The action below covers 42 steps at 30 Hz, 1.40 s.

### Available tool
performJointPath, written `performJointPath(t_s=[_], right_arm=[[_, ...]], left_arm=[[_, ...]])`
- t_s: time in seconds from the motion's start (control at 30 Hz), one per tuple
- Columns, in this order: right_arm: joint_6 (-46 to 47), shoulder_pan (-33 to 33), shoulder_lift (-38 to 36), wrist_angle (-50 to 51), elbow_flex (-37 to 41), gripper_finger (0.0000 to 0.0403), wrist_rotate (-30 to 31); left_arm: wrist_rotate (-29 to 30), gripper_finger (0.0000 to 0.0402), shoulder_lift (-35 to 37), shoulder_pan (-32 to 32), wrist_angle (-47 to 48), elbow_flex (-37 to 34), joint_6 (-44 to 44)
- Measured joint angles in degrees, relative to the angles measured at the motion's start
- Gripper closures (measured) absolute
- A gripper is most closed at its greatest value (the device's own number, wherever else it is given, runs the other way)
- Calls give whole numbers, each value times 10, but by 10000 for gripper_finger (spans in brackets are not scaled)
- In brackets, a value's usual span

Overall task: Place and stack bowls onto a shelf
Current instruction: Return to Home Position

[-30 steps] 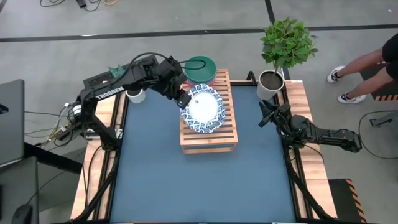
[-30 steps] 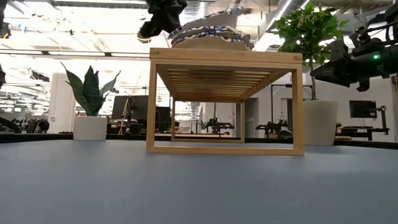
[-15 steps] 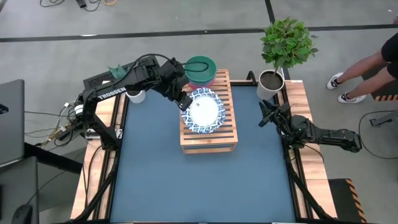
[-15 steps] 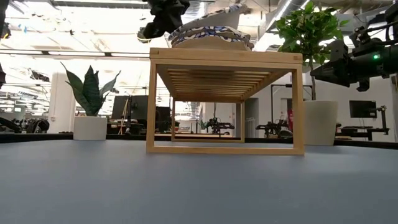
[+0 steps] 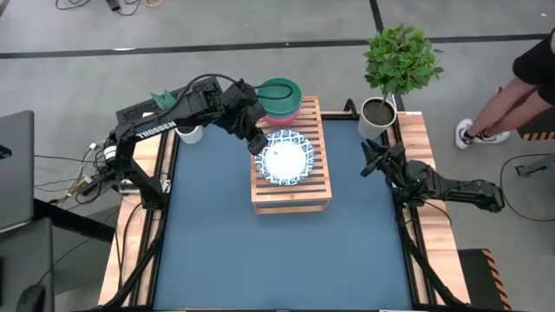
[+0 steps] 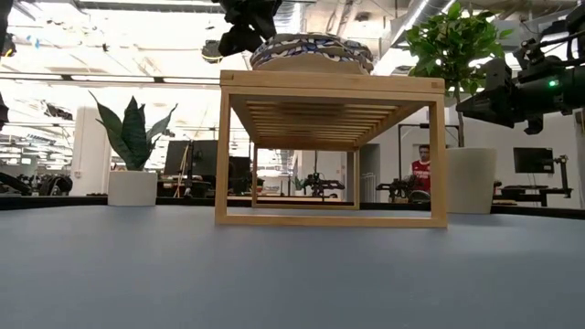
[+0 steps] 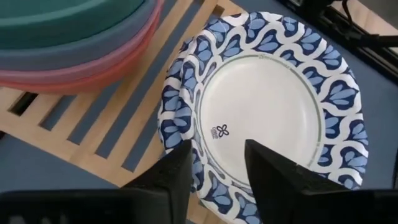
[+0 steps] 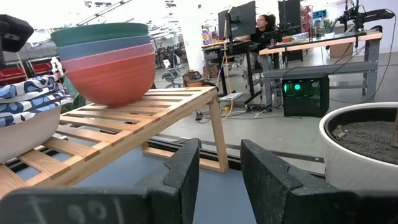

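The light-wood slatted shelf [image 5: 290, 186] stands mid-table. At its far end a teal-green bowl [image 5: 279, 91] sits nested on a pink bowl [image 8: 112, 74]. Nearer, a blue-and-white patterned bowl [image 5: 284, 158] sits level, nested in a second patterned bowl [image 7: 169, 118]. My left gripper [image 5: 257, 141] is open at the top bowl's left rim, one finger outside and one inside. My right gripper [image 5: 368, 162] is open and empty, hovering at the table's right edge. My left gripper's fingers [image 7: 267, 177] stand on either side of the top patterned bowl's rim [image 7: 208, 177], slanting down from the table's far left. I cannot tell whether they touch it. The bowl rests level in the bowl beneath.
A leafy plant in a white pot [image 5: 379, 114] stands at the far right corner. A small white pot [image 5: 189, 133] with a spiky plant [image 6: 132, 137] stands far left. A person [image 5: 529, 78] is beyond the right side. Bare blue tabletop [image 5: 277, 256] lies near the shelf.
The top patterned bowl was tilted, its right side raised; it has come down and now lies level in the lower patterned bowl. My left gripper has stayed at its left rim.
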<state>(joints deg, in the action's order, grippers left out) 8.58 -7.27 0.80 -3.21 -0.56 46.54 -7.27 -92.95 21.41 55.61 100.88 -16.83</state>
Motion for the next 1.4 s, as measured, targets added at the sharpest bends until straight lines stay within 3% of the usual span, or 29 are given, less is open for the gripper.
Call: performJointPath(t_s=[0.17, 0.57, 0.73, 0.8, 0.97, 1.07, 1.13, 1.3, 1.4], right_arm=[[0, 0, 0, -1, 0, 259, 0], [0, 0, 0, -26, 0, 259, 0], [0, 0, 0, -26, 0, 259, 0], [2, 0, 0, -26, 0, 259, 0], [48, 0, 0, -34, 0, 259, -2], [34, 1, 0, -56, 0, 259, -31], [16, 1, 0, -73, 0, 259, -75], [-70, 1, 0, -104, 0, 259, -205], [-97, 0, -1, -152, 0, 259, -259]], left_arm=[[0, 252, 12, 11, 1, 0, 20], [15, 251, 85, 15, -12, 0, 70], [41, 251, 133, 10, -16, 0, 139], [68, 251, 150, 6, -14, 0, 161], [203, 251, 176, 0, 28, 0, 170], [240, 251, 183, 1, 52, 0, 142], [202, 251, 193, -3, 26, -5, 165], [-28, 251, 232, -7, -134, -70, 233], [-86, 251, 259, 4, -204, -140, 242]])
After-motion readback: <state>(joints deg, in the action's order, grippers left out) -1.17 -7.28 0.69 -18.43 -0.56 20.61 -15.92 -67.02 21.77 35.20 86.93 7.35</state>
